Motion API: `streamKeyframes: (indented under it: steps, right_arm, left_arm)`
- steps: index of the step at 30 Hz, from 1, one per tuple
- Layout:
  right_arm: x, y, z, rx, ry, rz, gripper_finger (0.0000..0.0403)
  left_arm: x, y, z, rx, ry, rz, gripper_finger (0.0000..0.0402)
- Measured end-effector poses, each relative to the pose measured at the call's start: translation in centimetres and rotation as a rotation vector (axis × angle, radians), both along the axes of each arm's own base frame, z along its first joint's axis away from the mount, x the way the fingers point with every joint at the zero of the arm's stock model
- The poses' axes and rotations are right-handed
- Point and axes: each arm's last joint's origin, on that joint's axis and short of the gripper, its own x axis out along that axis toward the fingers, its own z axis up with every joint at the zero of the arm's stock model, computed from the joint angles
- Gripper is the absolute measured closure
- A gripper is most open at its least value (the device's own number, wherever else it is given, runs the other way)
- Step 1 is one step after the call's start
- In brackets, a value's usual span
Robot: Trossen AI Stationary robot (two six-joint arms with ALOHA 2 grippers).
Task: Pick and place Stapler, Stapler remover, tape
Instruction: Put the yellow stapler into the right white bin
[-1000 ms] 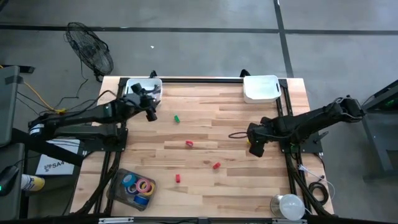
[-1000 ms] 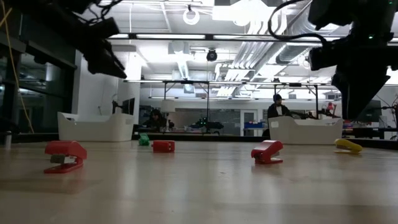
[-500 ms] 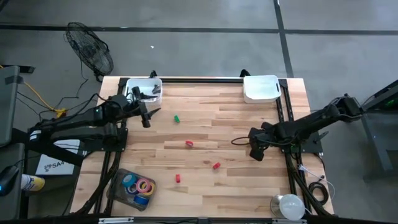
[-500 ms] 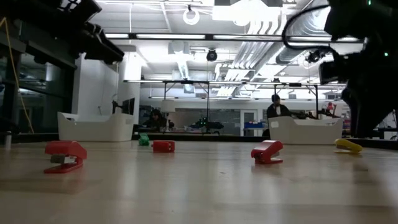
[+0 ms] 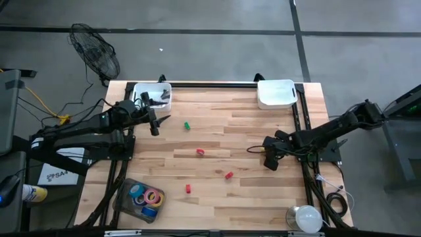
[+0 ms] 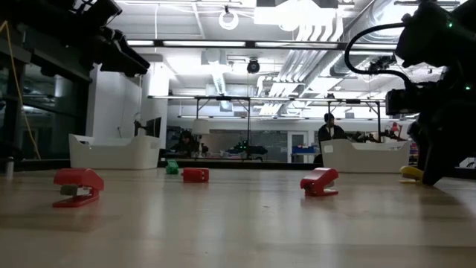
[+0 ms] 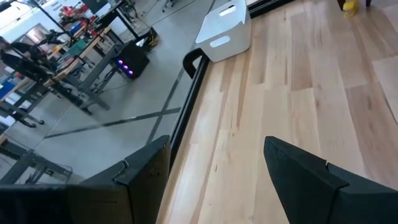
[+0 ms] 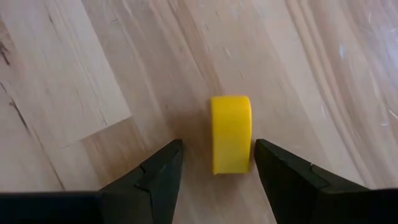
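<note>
**Right gripper low over the yellow stapler, fingers apart**

You see a table (image 5: 217,191) of pale wooden planks with a clear grain and darker joints. On it lie small hard plastic pieces: three red staplers (image 5: 200,152) near the middle, with a wedge shape in the low view, and one green piece (image 5: 187,125) toward the far left. The yellow stapler (image 8: 231,134) is smooth and glossy, oblong with a rounded end, and it lies flat on the wood near the right side.

The right gripper (image 8: 214,163) is down at the table, and its two dark fingers stand apart on both sides of the yellow stapler; in the right wrist view a gap shows on one side, so nothing is gripped. The left gripper (image 7: 217,168) is also spread wide with nothing between the fingers, and it hangs above the far left part of the table, near the white bin (image 5: 152,94) with dark items in it.

Compared with one second ago, the right arm has come lower and a little outward, so the yellow stapler is now covered from above. The left gripper has turned and shifted a little toward the near side and has not moved in the last half second.

The tape rolls (image 5: 146,196), blue, pink and purple rings with pale holes, sit together in a clear tray (image 5: 126,192) at the near left corner. A second white bin (image 5: 276,93), with rounded corners, stands at the far right.
</note>
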Motion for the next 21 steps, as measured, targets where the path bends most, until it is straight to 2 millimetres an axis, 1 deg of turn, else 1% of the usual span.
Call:
streamKeyframes:
  steps: [4, 7, 13, 18, 19, 21]
  right_arm:
    - [-0.05, -0.09, -0.16, -0.011, -0.004, 0.009, 0.0209]
    - [0.03, -0.10, -0.14, -0.023, -0.012, 0.020, 0.0220]
    - [0.44, -0.18, -0.04, -0.072, -0.061, 0.027, 0.0276]
    - [0.42, -0.10, -0.06, -0.041, -0.056, 0.030, 0.0330]
    - [0.43, -0.06, -0.04, -0.029, -0.055, 0.034, 0.0338]
    - [0.45, 0.01, -0.02, -0.008, -0.053, 0.039, 0.0339]
  left_arm:
    - [0.00, 0.00, -0.02, -0.001, 0.002, 0.000, 0.0147]
    - [-0.01, 0.00, -0.03, -0.001, 0.004, 0.000, 0.0147]
    - [-0.02, 0.01, -0.05, -0.001, 0.006, 0.004, 0.0147]
    - [-0.02, 0.01, -0.05, -0.001, 0.006, 0.004, 0.0147]
    - [-0.02, 0.01, -0.05, -0.001, 0.006, 0.004, 0.0147]
    - [-0.03, 0.00, -0.09, -0.002, 0.011, 0.004, 0.0147]
